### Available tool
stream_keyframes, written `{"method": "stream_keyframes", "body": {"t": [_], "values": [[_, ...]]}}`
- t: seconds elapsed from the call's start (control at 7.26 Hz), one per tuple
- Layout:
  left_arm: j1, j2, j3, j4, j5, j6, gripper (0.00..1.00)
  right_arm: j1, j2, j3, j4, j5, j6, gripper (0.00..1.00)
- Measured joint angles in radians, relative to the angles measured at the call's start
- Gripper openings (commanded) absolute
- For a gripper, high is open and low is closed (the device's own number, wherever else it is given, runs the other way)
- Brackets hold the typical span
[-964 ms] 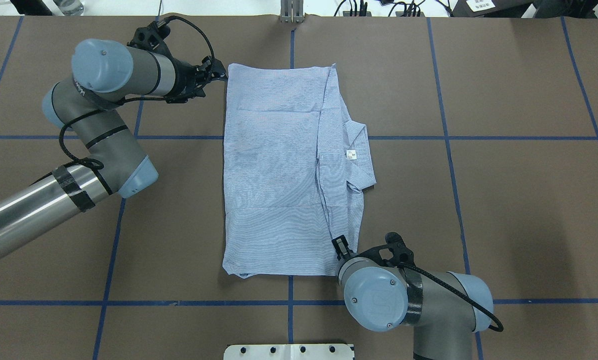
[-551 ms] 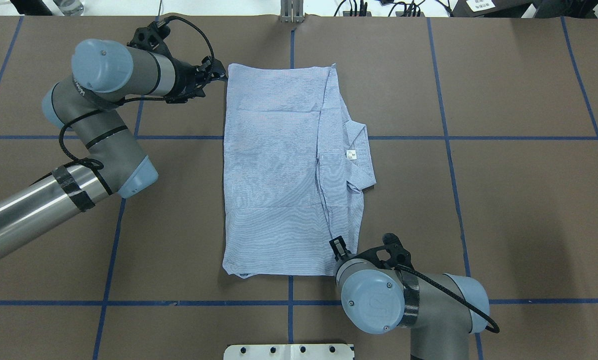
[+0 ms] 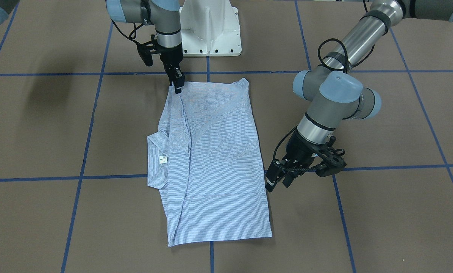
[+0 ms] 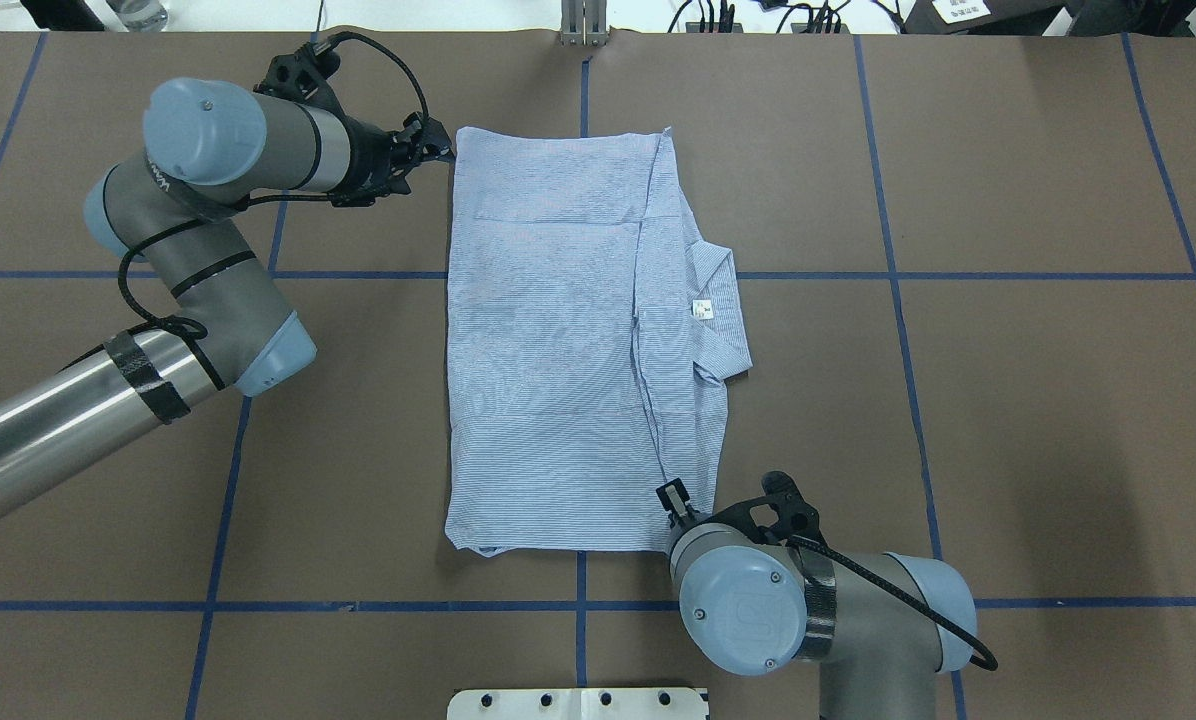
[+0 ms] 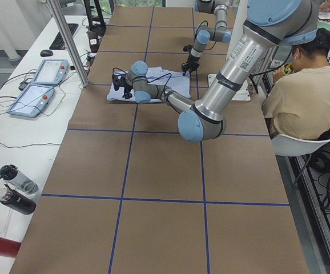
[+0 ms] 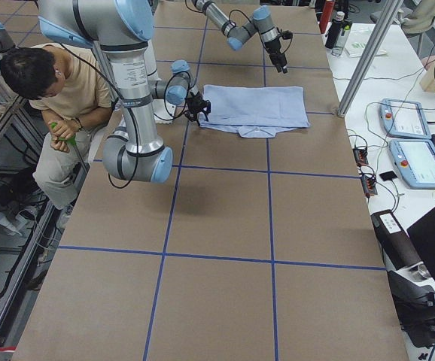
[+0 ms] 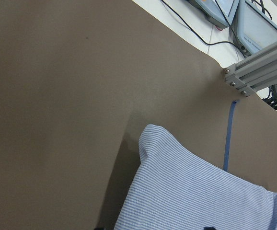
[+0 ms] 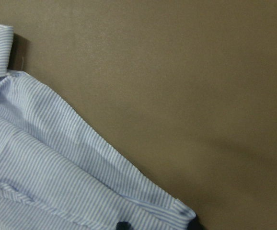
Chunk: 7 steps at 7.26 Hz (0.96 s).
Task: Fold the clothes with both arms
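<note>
Striped shirt (image 4: 558,350) lies folded flat mid-desk (image 4: 958,400); left end effector (image 4: 446,155) and right end effector (image 4: 674,497), both released, straddle opposite corners, apparently poised to pinch for the next fold.

Each wrist view's lower edge cuts off nearly all of the left hand (image 7: 154,228) and right hand (image 8: 158,225).

Table (image 4: 1038,420) open beyond shirt (image 4: 548,350) (robot's right); left arm (image 4: 208,290) crowds other side.
</note>
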State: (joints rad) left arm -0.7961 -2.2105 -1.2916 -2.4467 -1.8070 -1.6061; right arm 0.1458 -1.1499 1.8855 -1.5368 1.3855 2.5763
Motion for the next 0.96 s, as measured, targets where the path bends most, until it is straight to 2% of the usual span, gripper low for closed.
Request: {"method": "stream_keyframes", "body": {"t": [0.55, 0.69, 0.96], "values": [[0.000, -0.001, -0.004, 0.003, -0.001, -0.003, 0.74, 0.003, 0.003, 0.017, -0.010, 0.007, -0.007, 0.00], [0.003, 0.014, -0.031, 0.005, -0.001, -0.019, 0.74, 0.007, 0.002, 0.029, -0.013, 0.009, -0.016, 0.00], [0.050, 0.133, -0.205, 0.007, 0.002, -0.119, 0.74, 0.013, -0.007, 0.076, -0.048, 0.011, -0.038, 0.00]]}}
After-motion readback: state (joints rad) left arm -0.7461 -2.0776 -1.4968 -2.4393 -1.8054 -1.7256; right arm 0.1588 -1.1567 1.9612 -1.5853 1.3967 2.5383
